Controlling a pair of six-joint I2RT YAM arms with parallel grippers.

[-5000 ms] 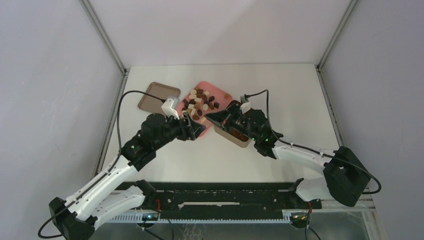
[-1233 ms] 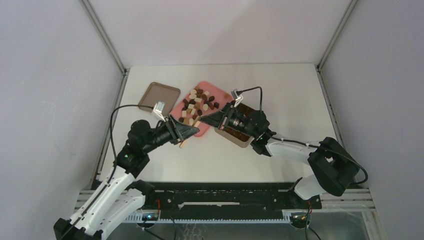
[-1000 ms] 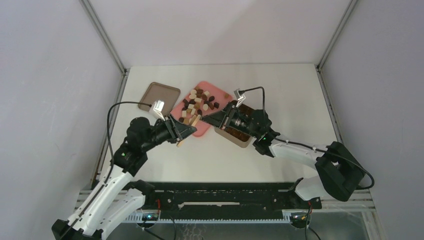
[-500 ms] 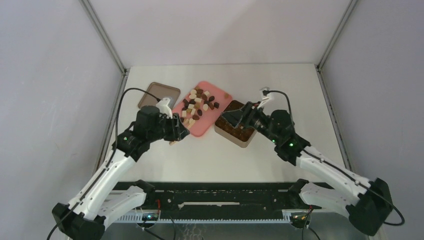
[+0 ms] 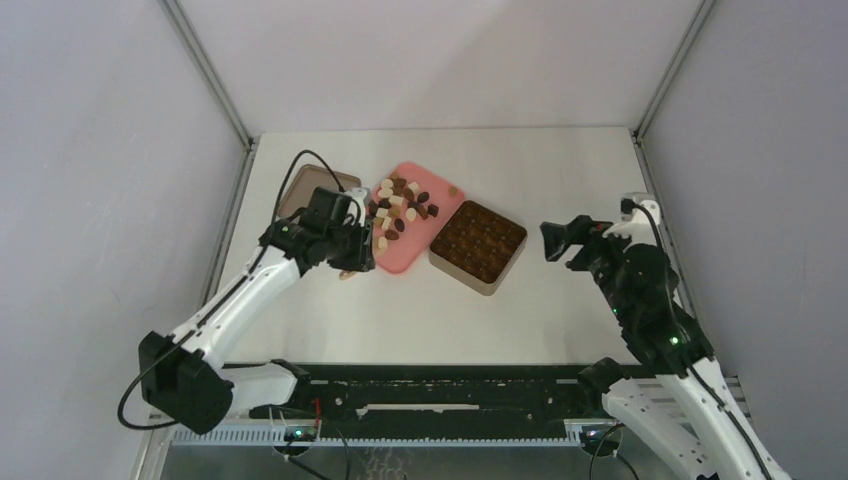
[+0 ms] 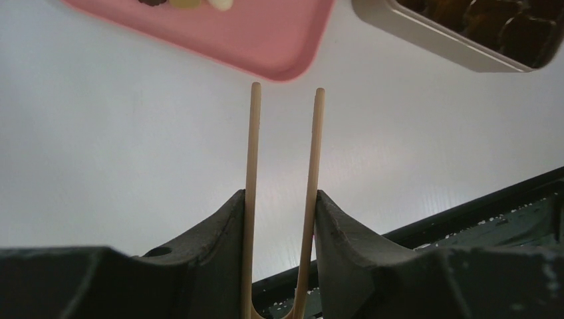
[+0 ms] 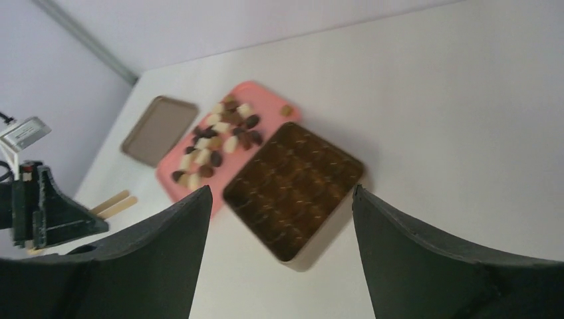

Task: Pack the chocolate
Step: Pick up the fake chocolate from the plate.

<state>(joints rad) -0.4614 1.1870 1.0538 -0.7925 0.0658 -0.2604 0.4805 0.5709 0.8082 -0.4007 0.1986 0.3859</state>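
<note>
The chocolate (image 5: 400,205) lies as several dark, brown and cream pieces on a pink tray (image 5: 425,238); from the right wrist the chocolate (image 7: 216,143) shows too. A square tan tin (image 5: 478,245) with a dark gridded inside sits right of the tray. My left gripper (image 5: 358,255) is shut on thin wooden tongs (image 6: 284,143), whose tips are apart and hold nothing, just short of the pink tray (image 6: 266,40). My right gripper (image 5: 553,240) hangs open and empty, right of the tin and above the table.
A flat tan lid (image 5: 305,190) lies left of the tray, partly under my left arm. The tin (image 7: 292,189) stands diagonal to the table edges. Grey walls and metal posts close in the back and sides. A black rail (image 5: 430,385) runs along the near edge.
My right gripper has pulled back to the right, off the tin, and opened wide. My left arm has brought the tongs down by the tray's left side.
</note>
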